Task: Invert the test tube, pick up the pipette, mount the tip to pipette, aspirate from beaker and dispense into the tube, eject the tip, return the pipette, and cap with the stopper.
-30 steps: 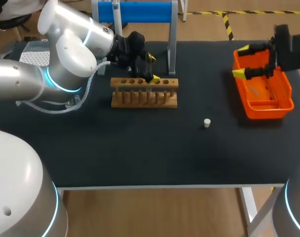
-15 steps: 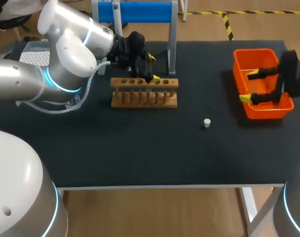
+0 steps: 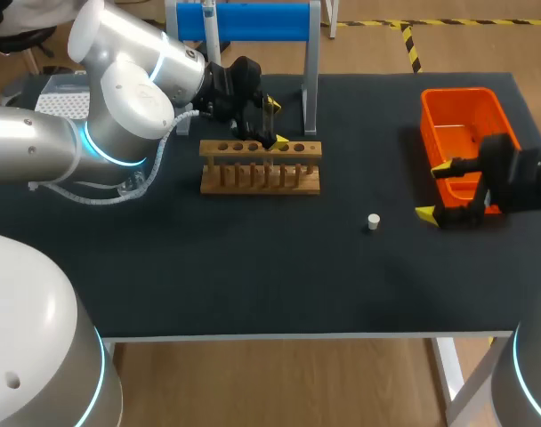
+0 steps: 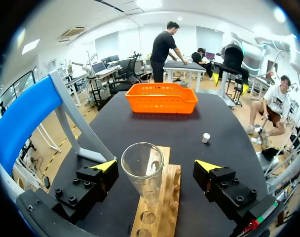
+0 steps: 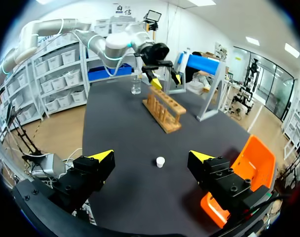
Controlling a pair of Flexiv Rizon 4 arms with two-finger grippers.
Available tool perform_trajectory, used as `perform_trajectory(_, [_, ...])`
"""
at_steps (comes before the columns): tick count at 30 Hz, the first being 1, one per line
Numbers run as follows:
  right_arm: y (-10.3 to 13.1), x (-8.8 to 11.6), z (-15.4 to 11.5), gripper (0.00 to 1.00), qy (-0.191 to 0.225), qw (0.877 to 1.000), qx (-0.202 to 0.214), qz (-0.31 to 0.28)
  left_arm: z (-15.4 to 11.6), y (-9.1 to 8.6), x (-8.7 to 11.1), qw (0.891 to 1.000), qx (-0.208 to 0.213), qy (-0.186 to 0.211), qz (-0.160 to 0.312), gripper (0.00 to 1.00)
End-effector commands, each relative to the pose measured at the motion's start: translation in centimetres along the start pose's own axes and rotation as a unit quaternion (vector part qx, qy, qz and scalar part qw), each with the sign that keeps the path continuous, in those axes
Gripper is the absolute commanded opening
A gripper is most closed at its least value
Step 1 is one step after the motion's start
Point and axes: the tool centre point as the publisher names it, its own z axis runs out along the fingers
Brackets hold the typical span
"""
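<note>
The test tube (image 4: 142, 170) is plain only in the left wrist view: clear glass, upright, open mouth up, its lower end down at the wooden rack (image 4: 157, 207). Whether that end sits in a hole is hard to make out. In the head view the tube is lost against the dark wrist. A small glass beaker (image 5: 135, 86) shows only in the right wrist view, on the surface beyond the left end of the rack; in the head view the left arm (image 3: 119, 98) covers that spot. The right arm (image 3: 524, 178) is cut off by the head view's right edge and hides the near left corner of the orange basket (image 3: 466, 116).

The left arm comes in from the far left and bends over the black surface (image 3: 253, 267), its wrist just behind the rack. The left jaws stand wide open, one yellow tip on each side of the tube, with a gap on both sides.

The right arm is held well above the surface, pointing left from the right edge. The right jaws are wide open and empty. The white stopper (image 3: 373, 221) lies on the surface just left of them, apart from them and well right of the rack. A blue-barred stand (image 3: 253, 22) stands at the far edge behind the rack.
</note>
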Motion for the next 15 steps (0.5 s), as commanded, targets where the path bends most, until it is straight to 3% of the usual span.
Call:
perform_trajectory(1, [-1.3, -0.1, 2.3, 1.0, -0.007, 1.0, 0.005, 0.002, 0.0, -0.1, -0.1, 1.0, -0.003, 0.002, -0.001, 1.0])
perform_trajectory(15, [-4.0, 0.6, 5.8, 1.0, -0.021, 0.998, 0.037, 0.035, 0.0, -0.1, -0.1, 1.0, -0.003, 0.002, -0.001, 1.0])
